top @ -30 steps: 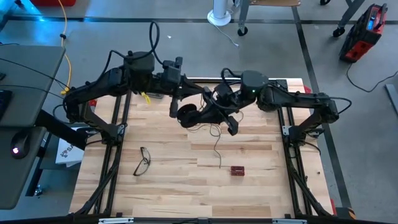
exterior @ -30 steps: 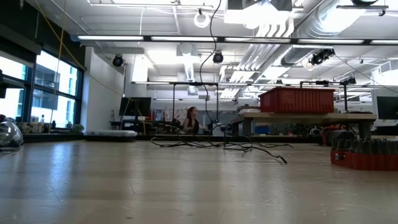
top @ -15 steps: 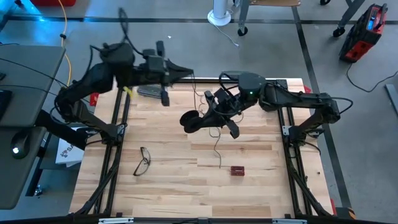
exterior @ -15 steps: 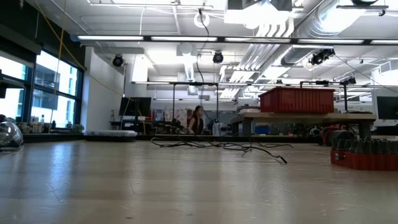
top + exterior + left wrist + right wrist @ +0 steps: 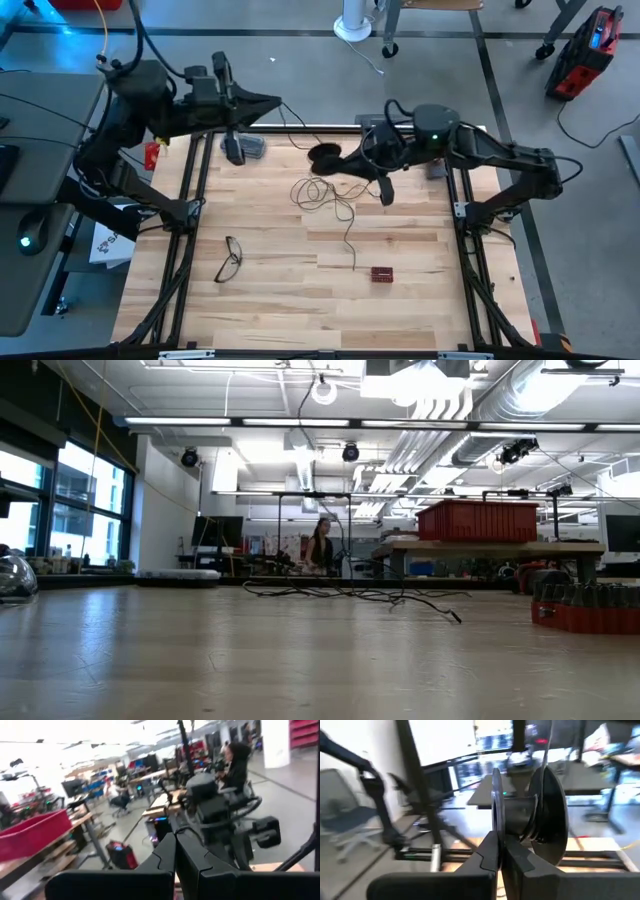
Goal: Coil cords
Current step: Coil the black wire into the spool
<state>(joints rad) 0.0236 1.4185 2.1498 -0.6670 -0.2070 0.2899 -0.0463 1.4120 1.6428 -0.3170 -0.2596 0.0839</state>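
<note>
The cord is a very thin dark wire. Its loose loops [image 5: 320,193] lie on the wooden table [image 5: 270,300], with a tail running toward the near edge; in the low view they show as a flat tangle [image 5: 350,595]. Over the far middle of the table, my right gripper [image 5: 346,159] is shut on the small black reel [image 5: 325,155], which hangs clear of the table. My left gripper [image 5: 278,102] is shut, raised over the far left, pointing level. A strand of wire [image 5: 298,132] runs from its tips toward the reel. My left gripper has the thin wire at its shut fingertips [image 5: 175,851], coming level from the table's left. The wire is too thin in the wrist view to show the hold; in the high view it leads off slack toward the reel. My right gripper pinches one round flange of the reel at its rim [image 5: 496,827] between the two fingers [image 5: 512,857], coming level from the table's right. The reel stands on edge beyond the fingertips, its hub [image 5: 519,815] level and clear of the table.
Black-framed eyeglasses [image 5: 230,258] lie near the left side and a small red block [image 5: 382,273] toward the near right. A grey object [image 5: 250,147] sits under my left arm. A yellow cable [image 5: 103,40] hangs off the table's left. A person [image 5: 320,548] is far behind.
My left gripper has drawn back toward the table's far left and risen, taking the wire along. My right gripper has carried the reel toward the far edge and a little right, and has rolled. The loose loops on the table now lie uncovered where the reel was.
</note>
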